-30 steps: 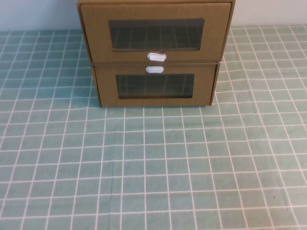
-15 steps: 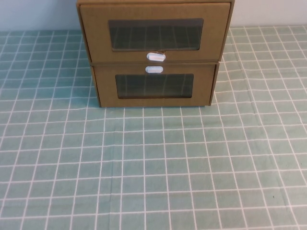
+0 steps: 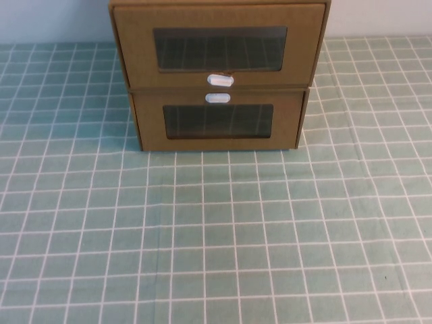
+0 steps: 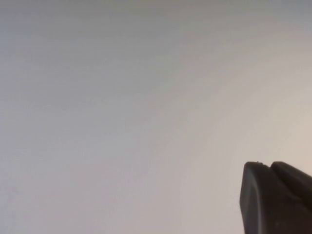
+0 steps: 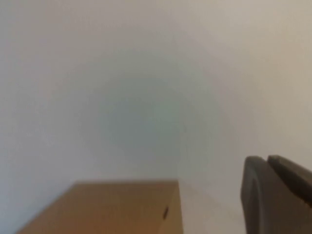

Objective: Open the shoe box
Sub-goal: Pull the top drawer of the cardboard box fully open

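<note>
two brown boxes sat on the far middle of the table, one on top of the other. a green cloth (image 3: 202, 236) with white squares covered the table. the top box (image 3: 219, 44) had a dark window in its front and a small white handle (image 3: 220, 80) under the window. the bottom box (image 3: 219, 120) had a window too, and its own white handle (image 3: 217, 98) sat above that window. the two handles were very near each other. both boxes looked shut, with their fronts flat and pushed in.

the left pincer (image 4: 267, 170) showed only in its own camera, as a dark tip in front of a plain pale wall (image 4: 122, 97). i could not tell if it was apart or together.

the right pincer (image 5: 267, 165) also showed only in its own camera, as a dark tip in front of the same kind of wall. it was pressed together and held nothing. close by it i saw a brown corner (image 5: 112, 207) of a box, but i could not tell which box it was.
</note>
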